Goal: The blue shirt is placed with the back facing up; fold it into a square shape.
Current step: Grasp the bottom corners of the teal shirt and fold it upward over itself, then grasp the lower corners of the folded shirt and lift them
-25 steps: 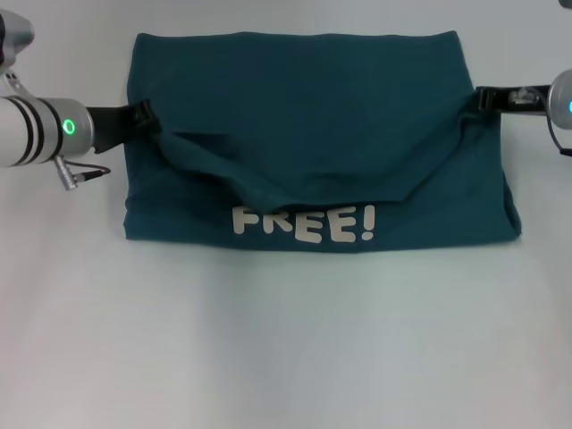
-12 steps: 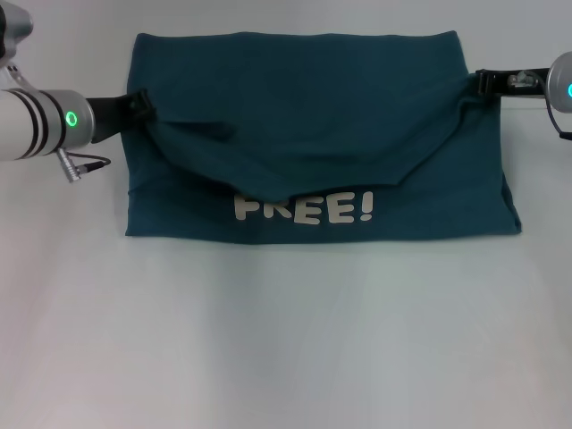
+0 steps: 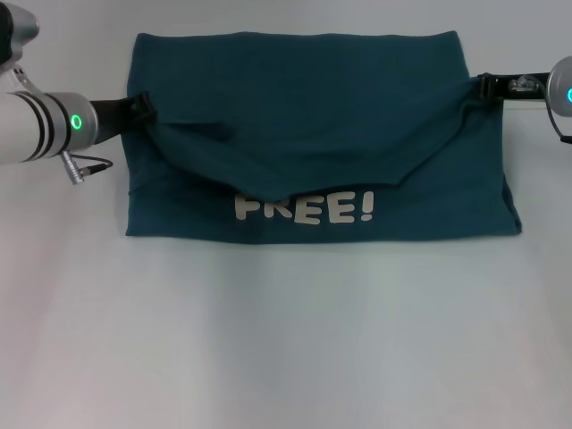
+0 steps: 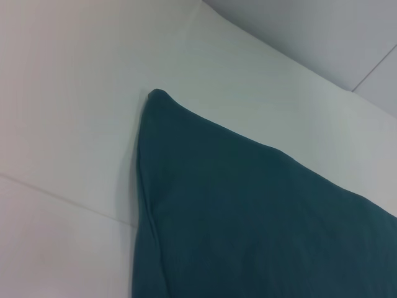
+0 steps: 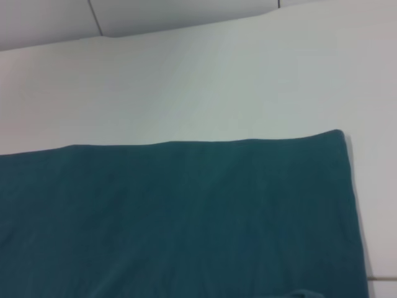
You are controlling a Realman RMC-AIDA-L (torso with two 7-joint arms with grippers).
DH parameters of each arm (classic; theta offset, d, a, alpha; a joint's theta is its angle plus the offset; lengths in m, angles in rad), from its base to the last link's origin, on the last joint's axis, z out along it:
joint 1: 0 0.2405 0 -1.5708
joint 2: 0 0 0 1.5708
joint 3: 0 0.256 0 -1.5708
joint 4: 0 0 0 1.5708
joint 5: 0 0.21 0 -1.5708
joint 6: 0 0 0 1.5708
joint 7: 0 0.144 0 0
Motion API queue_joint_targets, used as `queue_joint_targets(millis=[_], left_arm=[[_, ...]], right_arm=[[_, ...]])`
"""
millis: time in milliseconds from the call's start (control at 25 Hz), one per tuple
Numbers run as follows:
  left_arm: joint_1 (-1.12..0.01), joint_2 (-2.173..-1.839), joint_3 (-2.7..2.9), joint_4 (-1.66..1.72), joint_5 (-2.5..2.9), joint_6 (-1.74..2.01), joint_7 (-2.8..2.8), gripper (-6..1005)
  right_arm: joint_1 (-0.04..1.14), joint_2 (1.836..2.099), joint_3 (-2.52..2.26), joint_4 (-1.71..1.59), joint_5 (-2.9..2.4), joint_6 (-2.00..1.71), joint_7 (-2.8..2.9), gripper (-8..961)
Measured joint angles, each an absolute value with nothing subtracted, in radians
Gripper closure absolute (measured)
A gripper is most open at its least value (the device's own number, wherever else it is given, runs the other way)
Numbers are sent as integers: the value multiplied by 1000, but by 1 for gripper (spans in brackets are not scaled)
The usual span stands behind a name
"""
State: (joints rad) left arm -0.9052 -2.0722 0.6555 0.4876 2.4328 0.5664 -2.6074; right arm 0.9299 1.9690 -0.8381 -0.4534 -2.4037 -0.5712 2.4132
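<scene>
- Presently, the left gripper (image 3: 143,109) sits at the left edge of the blue shirt (image 3: 313,98), its dark jaws clenched on a pinch of cloth, which rises to them in a peak.
- Opposite, the right gripper (image 3: 485,87) meets the shirt's right edge near the far corner; its jaws are likewise closed on the cloth, which draws up to a point there.
- Between the two grips a fold of the shirt hangs in a slack curve, its lowest edge overlapping the tops of the white letters "FREE!" (image 3: 304,208).
- The shirt lies spread on the white table (image 3: 286,340), far of centre, with the lettered band along its near edge.
- Hidden or cut off: neither wrist view shows its own arm's fingers. The left wrist view shows only one corner of the shirt (image 4: 248,217) on the table; the right wrist view shows a straight shirt edge and one corner (image 5: 186,211).
- Both arms are cut off by the head view's side borders; the right gripper's fingertips are small and hard to resolve.
</scene>
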Motion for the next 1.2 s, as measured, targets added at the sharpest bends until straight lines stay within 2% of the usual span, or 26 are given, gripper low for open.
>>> queue_joint_targets(millis=[320, 720, 840, 920, 1040, 1080, 1200], left_arm=[[-899, -2091, 654, 510, 2416, 566, -2551, 962], [-886, -2092, 641, 526, 2411, 566, -2583, 943], [-868, -2097, 637, 552, 2397, 575, -2594, 824], [-847, -2099, 636, 575, 2367, 600, -2594, 744], [-797, -2099, 635, 621, 2306, 656, -2594, 513], [-770, -2099, 635, 644, 2271, 687, -2591, 500], [-686, -2095, 636, 702, 2155, 806, -2565, 462]], right_arm=[[937, 1970, -855, -453, -2405, -590, 2412, 851], [918, 1955, -851, -456, -2485, -582, 2496, 846], [900, 1949, -848, -474, -2484, -619, 2517, 620], [887, 1945, -837, -491, -2478, -661, 2521, 536], [844, 1948, -790, -547, -2454, -759, 2520, 411], [828, 1951, -775, -568, -2438, -794, 2515, 369], [744, 1957, -750, -624, -2335, -900, 2471, 331]])
